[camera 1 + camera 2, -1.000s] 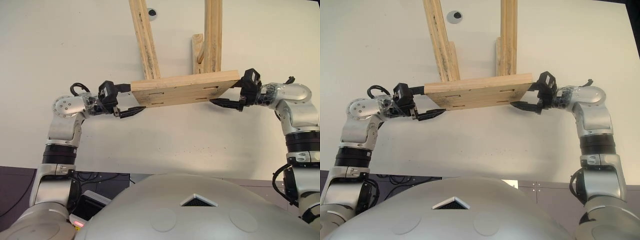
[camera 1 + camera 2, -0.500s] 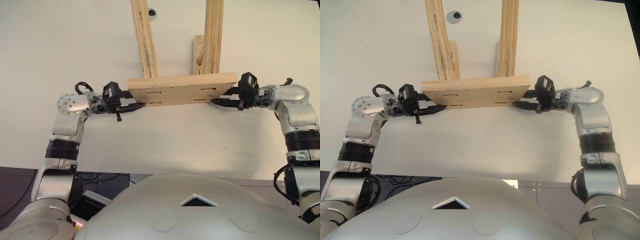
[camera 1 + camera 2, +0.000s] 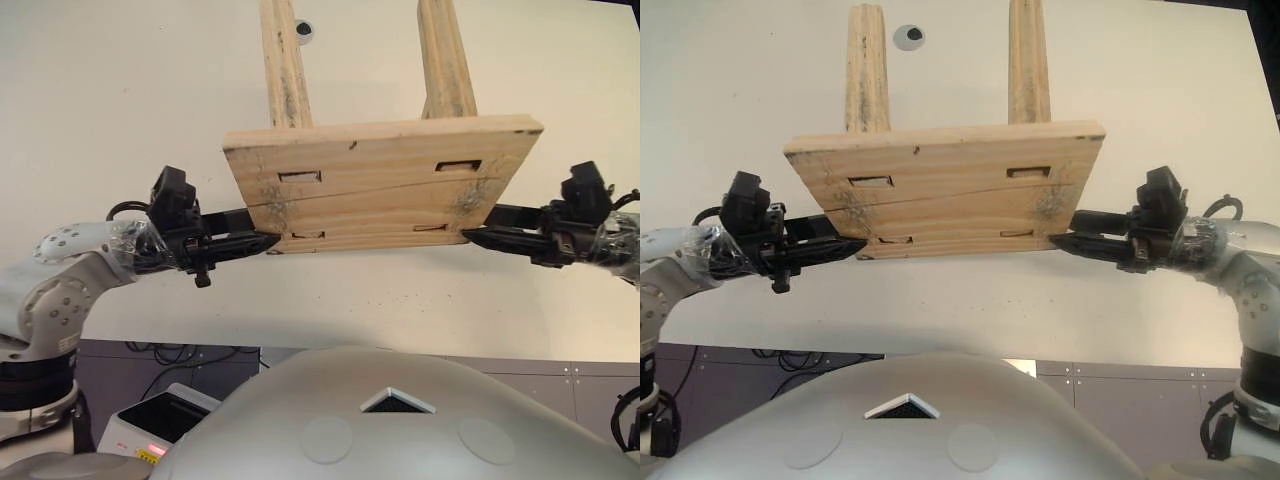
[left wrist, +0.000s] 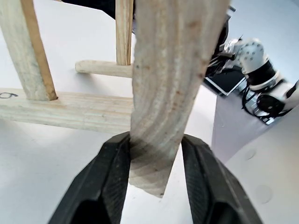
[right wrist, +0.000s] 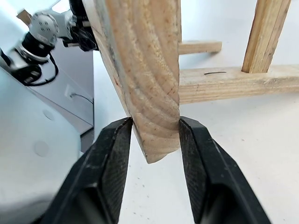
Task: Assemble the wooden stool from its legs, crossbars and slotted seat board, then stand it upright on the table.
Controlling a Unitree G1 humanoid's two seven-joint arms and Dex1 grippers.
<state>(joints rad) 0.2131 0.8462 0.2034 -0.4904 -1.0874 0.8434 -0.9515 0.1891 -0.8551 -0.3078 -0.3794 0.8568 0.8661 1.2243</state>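
Observation:
The assembled wooden stool is held off the white table point(image 3: 120, 120), its slotted seat board point(image 3: 380, 185) tilted up to face me. Two legs point(image 3: 283, 65) point(image 3: 445, 60) run away from the board towards the far side. My left gripper point(image 3: 262, 241) is shut on the board's lower left corner, and my right gripper point(image 3: 478, 236) is shut on its lower right corner. In the left wrist view the black fingers point(image 4: 112, 177) clamp the board's edge point(image 4: 168, 70), with a crossbar point(image 4: 65, 109) behind. The right wrist view has the pads point(image 5: 112, 158) pinching the board's end grain point(image 5: 145, 70).
A small round grey disc point(image 3: 908, 36) shows on the table between the legs. The table's front edge point(image 3: 400, 345) runs just below both grippers. A device with a lit panel point(image 3: 160, 425) sits under the table at the left.
The left gripper closed on the board's corner. Both arms then drew nearer and tipped the stool, so the seat board now faces me and the legs look shorter.

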